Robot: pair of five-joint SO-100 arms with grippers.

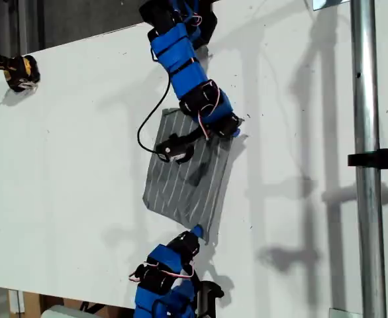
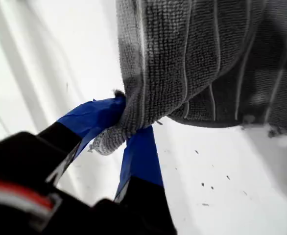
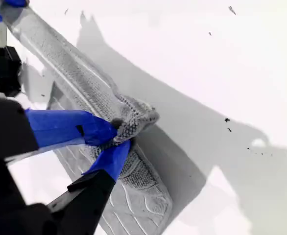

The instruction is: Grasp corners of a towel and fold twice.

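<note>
The towel (image 1: 187, 175) lies on the white table (image 1: 68, 165), soft and light enough to sag and bunch wherever it is pinched. My first gripper (image 2: 119, 129) is clamped on one corner (image 2: 109, 139) and my second gripper (image 3: 115, 137) on another corner (image 3: 136, 117), both lifted off the table. Corners look like the right hold, since I judge this limp terry would droop from a mid-edge grip.

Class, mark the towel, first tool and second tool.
towel (image 1: 181, 189), exterior view, its flat striped middle
first tool (image 2: 129, 120), first wrist view, between its tips
second tool (image 3: 118, 138), second wrist view, between its tips
</note>
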